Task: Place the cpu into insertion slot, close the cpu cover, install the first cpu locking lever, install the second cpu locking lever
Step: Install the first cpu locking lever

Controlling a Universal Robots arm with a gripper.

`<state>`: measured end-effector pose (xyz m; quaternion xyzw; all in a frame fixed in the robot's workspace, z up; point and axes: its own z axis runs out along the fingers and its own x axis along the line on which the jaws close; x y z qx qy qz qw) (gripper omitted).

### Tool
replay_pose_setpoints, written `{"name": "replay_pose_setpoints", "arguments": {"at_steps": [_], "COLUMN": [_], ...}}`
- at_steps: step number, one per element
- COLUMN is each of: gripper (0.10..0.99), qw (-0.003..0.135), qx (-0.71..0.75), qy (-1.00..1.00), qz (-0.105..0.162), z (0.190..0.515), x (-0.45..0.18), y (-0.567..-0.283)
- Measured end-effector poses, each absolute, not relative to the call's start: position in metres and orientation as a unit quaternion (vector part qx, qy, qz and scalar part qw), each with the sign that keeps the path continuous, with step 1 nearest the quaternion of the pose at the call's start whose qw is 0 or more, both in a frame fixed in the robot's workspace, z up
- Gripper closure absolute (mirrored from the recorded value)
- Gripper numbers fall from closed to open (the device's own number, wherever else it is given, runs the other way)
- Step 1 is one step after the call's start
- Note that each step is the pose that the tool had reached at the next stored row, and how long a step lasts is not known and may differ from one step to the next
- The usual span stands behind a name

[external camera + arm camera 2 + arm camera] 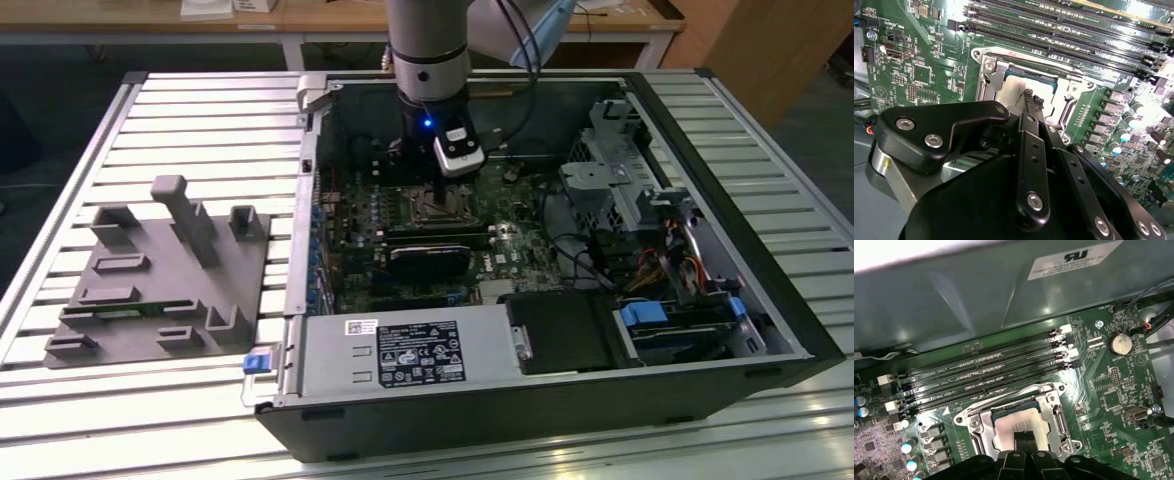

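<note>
While the claw (1031,98) sits pinched together on the cpu (1016,425) | exterior view: whole case (747,300)

Slatted metal table (200,130), wooden desk (334,25)

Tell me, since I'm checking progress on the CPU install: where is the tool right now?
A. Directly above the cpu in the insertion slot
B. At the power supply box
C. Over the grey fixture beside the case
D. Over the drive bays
A: in both wrist views the tool sits with fingertips together just above the cpu, which lies in the insertion slot on the green board.
</note>
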<state>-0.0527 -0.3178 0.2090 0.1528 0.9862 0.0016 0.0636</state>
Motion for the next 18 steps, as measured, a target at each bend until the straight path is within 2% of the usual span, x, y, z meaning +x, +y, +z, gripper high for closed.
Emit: {"name": "replay_pose_setpoints", "arguments": {"at_steps": [11, 18], "gripper": [0.980, 0.980], "qw": [0.064, 0.063], "qx": [0.149, 0.150], "qy": [0.987, 0.987], "qz": [0.002, 0.005], "z": [0.236, 0.237], "x": [-0.053, -0.050], "y": [-0.318, -0.318]}}
